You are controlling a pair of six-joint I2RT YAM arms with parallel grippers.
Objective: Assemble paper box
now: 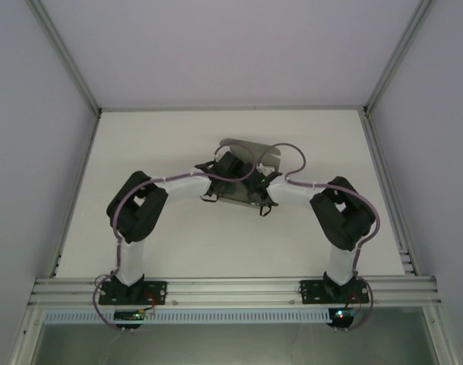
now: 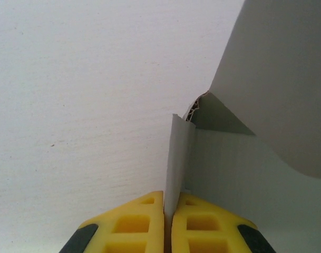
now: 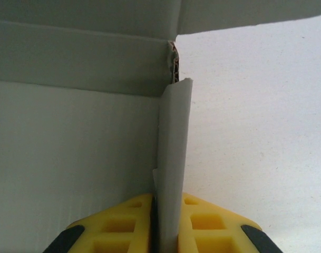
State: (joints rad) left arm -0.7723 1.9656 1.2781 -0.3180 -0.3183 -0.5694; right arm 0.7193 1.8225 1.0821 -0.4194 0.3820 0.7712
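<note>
Top view: box [image 1: 250, 150] sits just toward 12 o'clock of table [image 1: 178, 243] centre, half folded, rounded flap sticking out at its 12 o'clock side, mostly hidden under both wrists
Left gripper [image 1: 229, 169] comes in from 9 o'clock, right gripper [image 1: 263, 192] from 3 o'clock, both down on the box and close to each other

Left wrist: left gripper [image 2: 168, 203] clamped on a thin side wall of the box [image 2: 239, 174]. Yellow fingers [image 2: 139, 221] pressed either side of it, no gap visible
- wall stands on edge, runs from 6 toward 12 o'clock and ends at a corner with raw fluted edge showing
- base panel lies flat on the 3 o'clock side of the wall
- big flap hangs in from 1-2 o'clock, edge curved, tilted over the base
- bare table [image 2: 70, 79] from 9 to 12 o'clock

Right wrist: right gripper [image 3: 168, 200] clenched on the opposite side wall of the box [image 3: 70, 147], fingers [image 3: 207, 221] tight on the cardboard
- wall upright, top end near a torn-looking fluted corner at 12 o'clock
- base panel at 9 o'clock, back wall folded up across 10-12 o'clock, flap overhanging toward 1 o'clock
- table [image 3: 255, 105] at 3 o'clock

Both side walls raised, box still open on top
</note>
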